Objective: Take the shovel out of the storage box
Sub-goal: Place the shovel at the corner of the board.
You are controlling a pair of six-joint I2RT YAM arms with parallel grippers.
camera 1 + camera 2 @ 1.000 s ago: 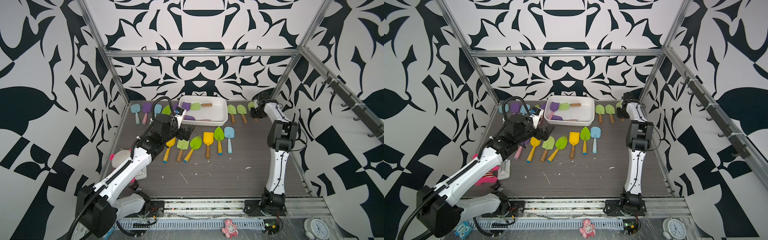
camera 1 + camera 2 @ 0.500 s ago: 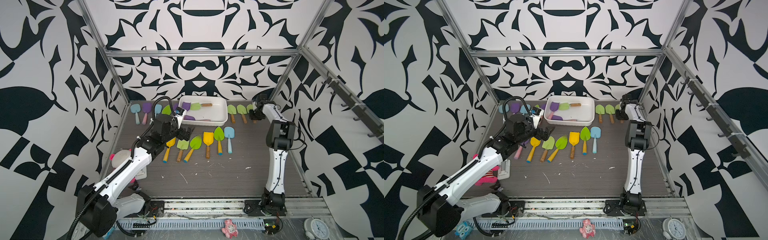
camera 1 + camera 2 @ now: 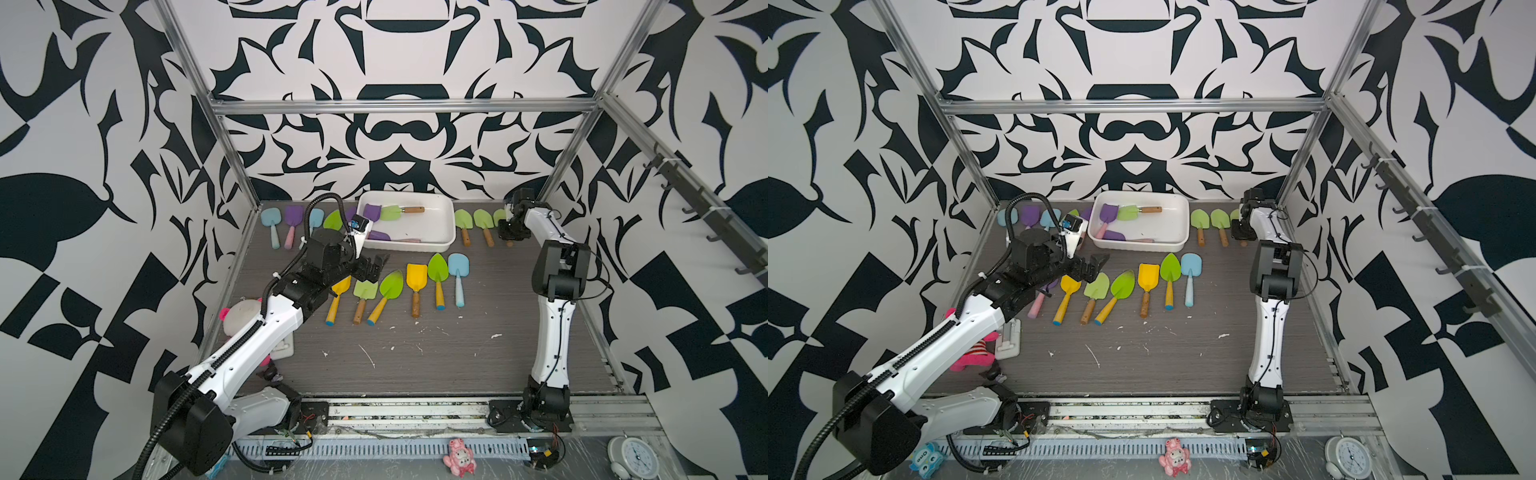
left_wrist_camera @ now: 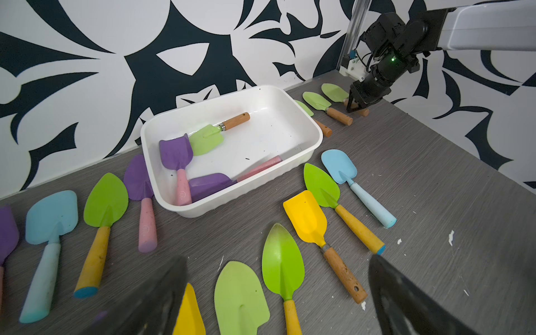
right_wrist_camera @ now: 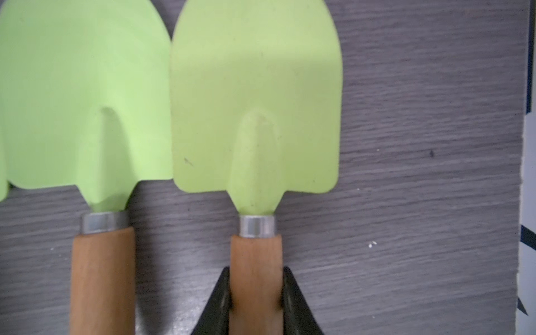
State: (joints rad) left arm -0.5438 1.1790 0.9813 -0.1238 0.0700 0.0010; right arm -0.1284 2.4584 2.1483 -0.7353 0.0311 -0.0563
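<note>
Most shovels [image 3: 417,276] lie out on the table [image 3: 415,365], but three sit in the storage box [image 3: 415,246] (one green [image 4: 206,139], two purple [image 4: 175,150]), while the right gripper [image 5: 256,274] pinches a pale-green shovel [image 5: 255,116] by its handle on the table and the left gripper [image 3: 374,266] hangs spread and empty.

Storage box [image 3: 424,246] holds green shovel [image 3: 391,212], two purple shovels [image 3: 372,211].

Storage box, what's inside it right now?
The storage box holds three shovels: a light green shovel with a wooden handle, a purple shovel with a pink handle, and a second purple shovel along the near wall, which hides its lower edge. Anything under the blades can't be seen.
</note>
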